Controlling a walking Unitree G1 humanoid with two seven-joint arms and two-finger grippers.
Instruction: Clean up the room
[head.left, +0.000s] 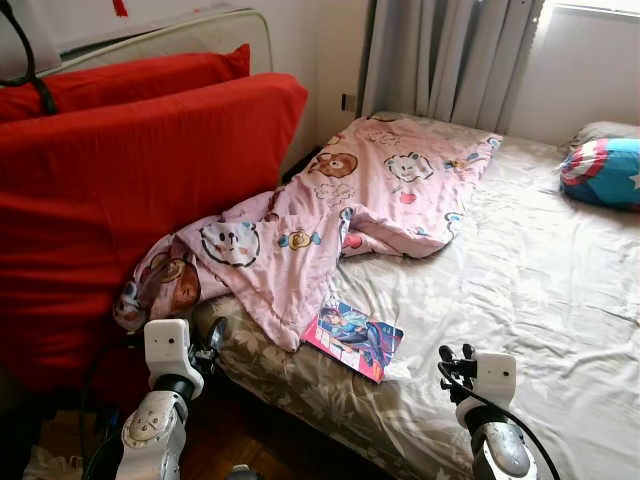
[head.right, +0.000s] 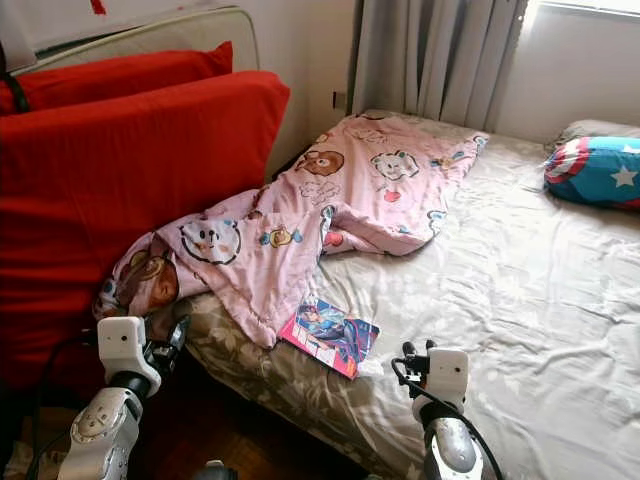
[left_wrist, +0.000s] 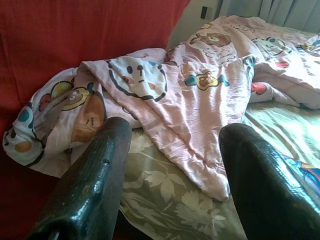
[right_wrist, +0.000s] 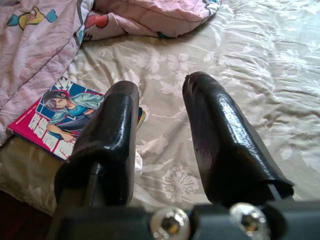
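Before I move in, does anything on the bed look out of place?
Yes. The pink blanket lies crumpled diagonally, one end bunched against the red cushion. A comic book lies near the bed's edge, one corner tucked under the blanket.

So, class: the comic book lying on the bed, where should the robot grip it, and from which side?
Probably the comic book's near corner, coming from the bed's foot edge with the right gripper. It lies flat, its left side against the pink blanket, and the near edge at the mattress rim offers fingers a way underneath.
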